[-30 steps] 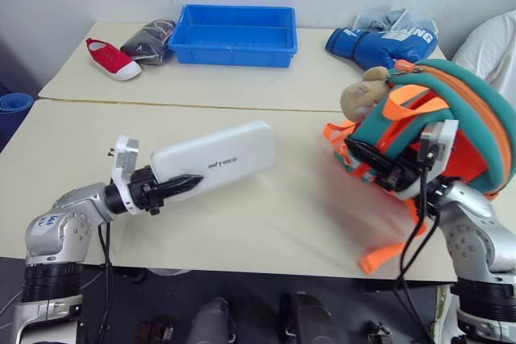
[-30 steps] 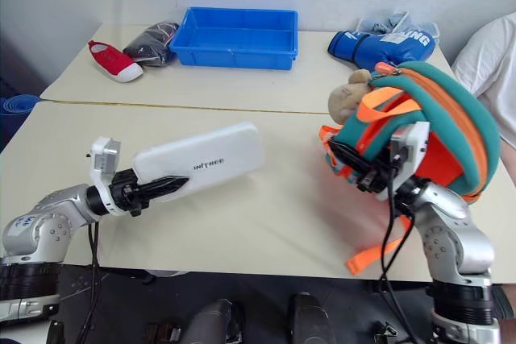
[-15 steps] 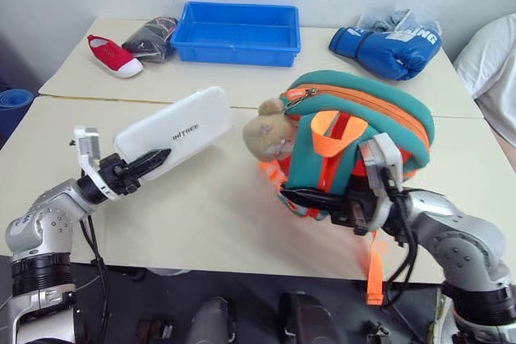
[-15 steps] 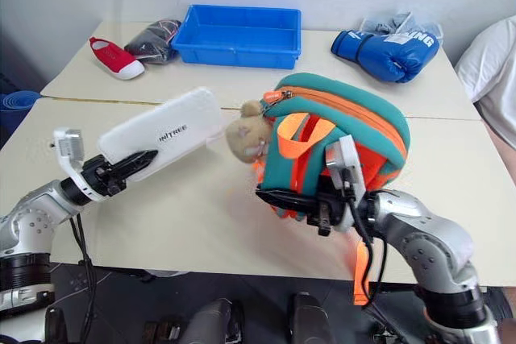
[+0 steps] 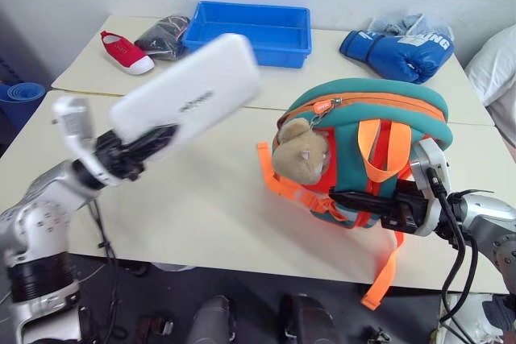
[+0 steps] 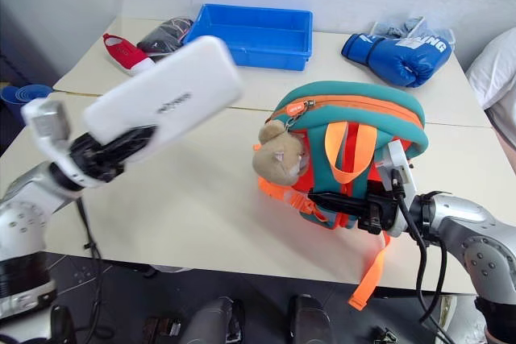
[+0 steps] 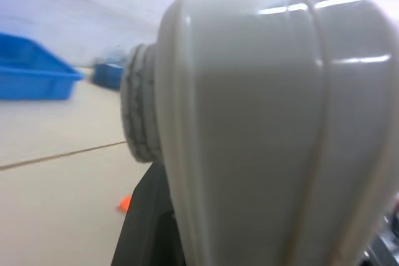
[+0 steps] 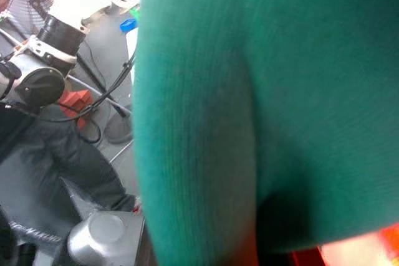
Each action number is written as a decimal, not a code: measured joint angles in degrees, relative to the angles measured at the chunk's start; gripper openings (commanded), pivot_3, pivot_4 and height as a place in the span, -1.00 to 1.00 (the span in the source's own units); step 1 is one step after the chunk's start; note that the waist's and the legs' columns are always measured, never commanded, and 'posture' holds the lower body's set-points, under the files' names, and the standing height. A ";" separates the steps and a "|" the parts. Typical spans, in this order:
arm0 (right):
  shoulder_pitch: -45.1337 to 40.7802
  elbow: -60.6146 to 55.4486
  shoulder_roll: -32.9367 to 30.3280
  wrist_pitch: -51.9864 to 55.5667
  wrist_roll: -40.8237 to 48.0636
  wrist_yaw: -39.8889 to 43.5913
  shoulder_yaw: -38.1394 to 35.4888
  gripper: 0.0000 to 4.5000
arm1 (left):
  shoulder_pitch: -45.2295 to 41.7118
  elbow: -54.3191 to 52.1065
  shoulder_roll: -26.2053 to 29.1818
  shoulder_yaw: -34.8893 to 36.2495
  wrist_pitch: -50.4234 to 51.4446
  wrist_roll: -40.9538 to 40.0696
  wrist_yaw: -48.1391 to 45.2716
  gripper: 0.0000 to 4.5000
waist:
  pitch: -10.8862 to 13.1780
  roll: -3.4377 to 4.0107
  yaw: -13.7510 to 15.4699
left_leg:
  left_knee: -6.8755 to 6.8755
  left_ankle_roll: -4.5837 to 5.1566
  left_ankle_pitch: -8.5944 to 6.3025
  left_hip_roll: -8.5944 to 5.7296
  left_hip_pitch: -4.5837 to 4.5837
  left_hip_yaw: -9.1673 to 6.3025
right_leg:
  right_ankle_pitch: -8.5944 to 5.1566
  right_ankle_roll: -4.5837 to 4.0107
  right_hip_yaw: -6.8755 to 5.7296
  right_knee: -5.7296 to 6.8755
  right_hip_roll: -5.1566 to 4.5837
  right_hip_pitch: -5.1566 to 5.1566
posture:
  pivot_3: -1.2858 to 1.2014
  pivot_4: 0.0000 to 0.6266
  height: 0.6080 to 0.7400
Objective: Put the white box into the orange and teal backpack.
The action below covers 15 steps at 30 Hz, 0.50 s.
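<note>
The white box (image 5: 187, 96) is plain white with small dark lettering on its lid. The orange and teal backpack (image 5: 367, 151) is teal across its top and sides, with orange straps, an orange zip line and orange panels, and a tan plush animal head (image 5: 300, 152) on its front. On the pale beige desk (image 5: 201, 199) lie a bright blue tray (image 5: 250, 32), blue boxing gloves (image 5: 395, 40) with white lettering, a red shoe (image 5: 126, 51) with a white sole, and a dark grey bundle (image 5: 164, 36).
</note>
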 measured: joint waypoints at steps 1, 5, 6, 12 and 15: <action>0.13 -0.01 0.67 -0.04 -0.10 -0.26 0.06 -0.98 | -0.87 -0.27 -0.43 -1.90 -0.39 0.79 -0.01 -0.42 | 0.00 0.00 -0.11 | -0.01 -0.01 0.00 0.02 0.00 0.04 | 0.00 0.00 0.03 -0.01 0.05 -0.02 | 0.03 -0.52 1.00; 1.44 -0.63 1.88 -1.04 -1.46 -0.79 0.45 -0.98 | -5.35 1.66 -2.95 -6.09 -1.60 3.05 1.27 -0.42 | 0.01 -0.02 -0.10 | 0.03 -0.07 0.03 0.11 -0.01 0.07 | 0.00 0.00 0.03 0.01 0.24 -0.04 | 0.03 -0.52 1.00; 1.32 -1.03 2.01 -1.09 -1.80 -1.08 0.70 -0.98 | -6.09 2.28 -2.82 -6.54 -1.54 3.37 1.20 -0.42 | 0.01 -0.01 -0.12 | 0.04 -0.06 0.03 0.11 0.00 0.09 | 0.00 0.00 0.04 0.04 0.24 -0.05 | 0.03 -0.52 1.00; -3.16 -1.16 4.27 -1.13 -2.72 -3.59 2.34 -0.98 | -8.76 6.03 1.19 -12.68 -7.48 10.01 -6.24 -0.42 | 0.02 -0.01 -0.06 | 0.06 -0.07 0.04 0.11 0.00 0.10 | 0.00 0.00 0.05 0.02 0.27 -0.05 | 0.03 -0.52 1.00; -2.84 -1.08 4.24 -1.24 -3.85 -3.41 2.50 -0.98 | -11.56 11.22 2.79 -15.76 -12.37 14.67 -11.13 -0.42 | 0.02 -0.02 0.12 | 0.11 -0.05 0.03 0.10 -0.03 0.10 | 0.00 0.00 0.03 -0.01 0.26 -0.05 | 0.03 -0.52 1.00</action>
